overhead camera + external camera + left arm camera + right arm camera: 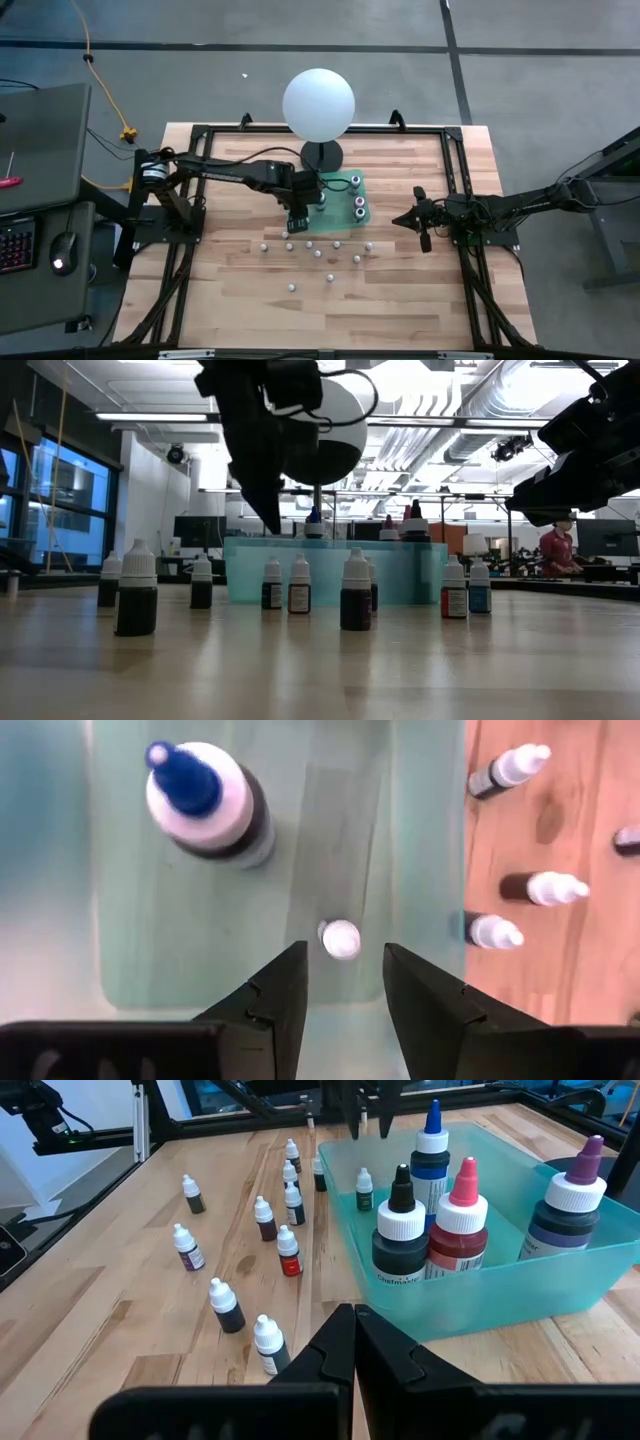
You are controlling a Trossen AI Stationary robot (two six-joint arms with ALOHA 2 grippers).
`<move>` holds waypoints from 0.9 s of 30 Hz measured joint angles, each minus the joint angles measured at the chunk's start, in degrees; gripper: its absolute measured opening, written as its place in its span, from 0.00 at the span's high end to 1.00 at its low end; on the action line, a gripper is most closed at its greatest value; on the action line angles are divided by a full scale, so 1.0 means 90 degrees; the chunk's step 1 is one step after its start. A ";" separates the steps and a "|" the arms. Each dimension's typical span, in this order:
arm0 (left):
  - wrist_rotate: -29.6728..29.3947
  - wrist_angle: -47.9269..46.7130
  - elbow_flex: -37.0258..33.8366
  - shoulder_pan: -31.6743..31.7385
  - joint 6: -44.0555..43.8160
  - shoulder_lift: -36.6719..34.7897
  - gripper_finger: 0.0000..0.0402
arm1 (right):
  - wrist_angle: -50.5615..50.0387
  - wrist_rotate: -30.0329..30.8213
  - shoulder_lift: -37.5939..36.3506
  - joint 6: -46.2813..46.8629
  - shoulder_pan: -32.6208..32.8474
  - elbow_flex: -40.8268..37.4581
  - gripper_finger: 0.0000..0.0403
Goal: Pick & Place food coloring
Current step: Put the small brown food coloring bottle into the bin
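Note:
Several tiny food coloring bottles (318, 253) with white caps stand on the wooden table in front of a teal tray (366, 214). One more small bottle (340, 938) stands upright inside the tray, also visible in the right wrist view (365, 1188). My left gripper (345, 962) hovers open above that bottle, pointing down, its fingers apart on either side and clear of it. In the high view my left gripper (297, 217) is over the tray's near left corner. My right gripper (355, 1325) waits shut near the table's right side (420, 225).
Larger bottles with blue (200, 800), black (400, 1230), pink (460, 1225) and purple (565, 1215) tops stand in the tray. A big white sphere (318, 103) on a black stand sits behind it. A black frame (455, 160) borders the table; bare wood lies toward the near edge.

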 joint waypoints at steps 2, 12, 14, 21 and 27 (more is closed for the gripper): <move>0.0005 -0.0029 0.0000 0.0000 -0.0076 -0.0116 0.68 | -0.0001 -0.0001 0.0000 0.0000 -0.0001 0.0000 1.00; 0.0172 -0.0597 0.0002 0.0002 -0.0259 -0.0774 0.68 | -0.0001 0.0001 0.0002 0.0002 0.0000 0.0001 1.00; 0.0187 -0.0753 0.0002 0.0002 -0.0316 -0.0933 0.68 | -0.0001 0.0001 0.0000 0.0000 0.0001 0.0000 1.00; 0.0141 -0.1176 0.0004 0.0002 -0.0496 -0.1464 0.68 | -0.0004 0.0001 0.0002 0.0001 0.0000 0.0000 1.00; 0.0203 -0.1752 0.0007 -0.0010 -0.0927 -0.1906 0.68 | -0.0001 0.0001 0.0000 0.0002 -0.0001 0.0002 1.00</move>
